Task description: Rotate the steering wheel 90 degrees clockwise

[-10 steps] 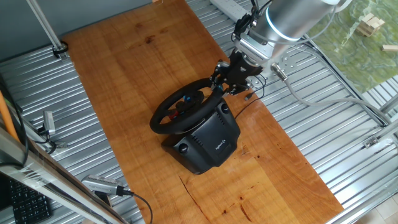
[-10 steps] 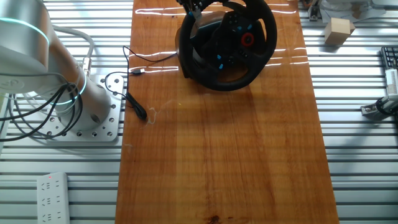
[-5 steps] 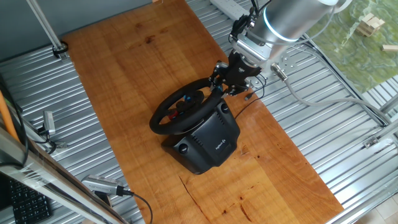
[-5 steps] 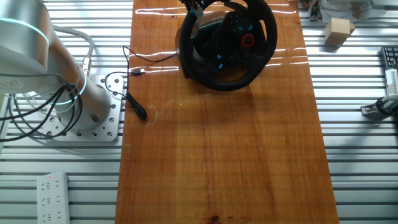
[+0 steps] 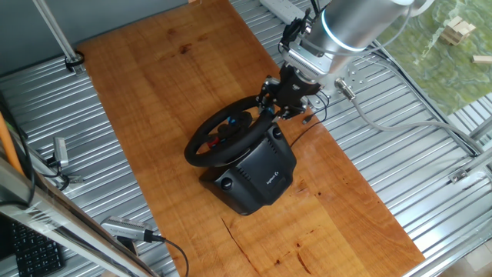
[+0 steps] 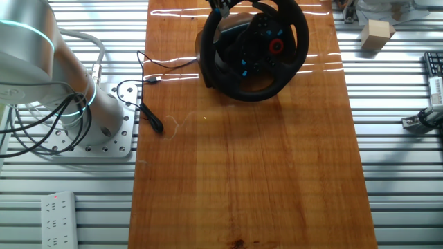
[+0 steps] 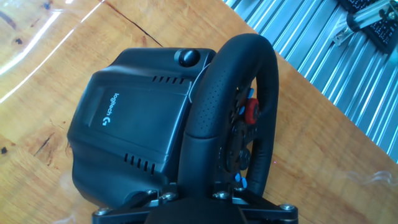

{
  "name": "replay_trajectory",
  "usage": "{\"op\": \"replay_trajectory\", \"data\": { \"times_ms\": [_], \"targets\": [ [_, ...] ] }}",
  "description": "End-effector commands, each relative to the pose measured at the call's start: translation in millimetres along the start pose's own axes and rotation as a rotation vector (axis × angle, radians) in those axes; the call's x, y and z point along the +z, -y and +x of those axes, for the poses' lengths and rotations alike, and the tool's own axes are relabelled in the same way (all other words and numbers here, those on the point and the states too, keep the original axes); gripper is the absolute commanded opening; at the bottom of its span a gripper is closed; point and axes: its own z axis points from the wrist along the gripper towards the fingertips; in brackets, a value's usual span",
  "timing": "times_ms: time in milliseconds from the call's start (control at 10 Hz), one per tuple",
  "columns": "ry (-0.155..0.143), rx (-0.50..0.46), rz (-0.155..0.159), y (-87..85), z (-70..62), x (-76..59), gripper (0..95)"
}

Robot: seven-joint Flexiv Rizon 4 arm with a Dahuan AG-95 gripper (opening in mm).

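A wooden worktop [image 5: 161, 100] fills the middle of the frame in one fixed view, and on it, right of centre, sits the black base [image 5: 257, 175]. The steering wheel [image 5: 227, 132] stands tilted on that base. The gripper [image 5: 270, 98] meets the rim at its upper-right end, the wheel lying below and left of it. In the hand view the rim runs up from between the fingers, which appear to pinch it.

Your wooden desk [image 5: 169, 85] sits on ribbed metal slats [image 6: 394, 166]; light glares across its far edge.
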Motion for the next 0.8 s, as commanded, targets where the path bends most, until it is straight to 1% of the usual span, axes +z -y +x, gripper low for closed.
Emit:
{"op": "replay_trajectory", "data": {
  "times_ms": [100, 300, 400, 800],
  "targets": [
    [0.0, 0.001, 0.0, 2.2, -1.9, -0.6, 0.0],
    [-0.004, 0.006, -0.008, 3.6, -7.4, -1.3, 0.0],
    [-0.004, 0.006, -0.008, 3.6, -7.4, -1.3, 0.0],
    [-0.012, 0.013, -0.014, 6.2, -17.1, -3.1, 0.0]
  ]
}}
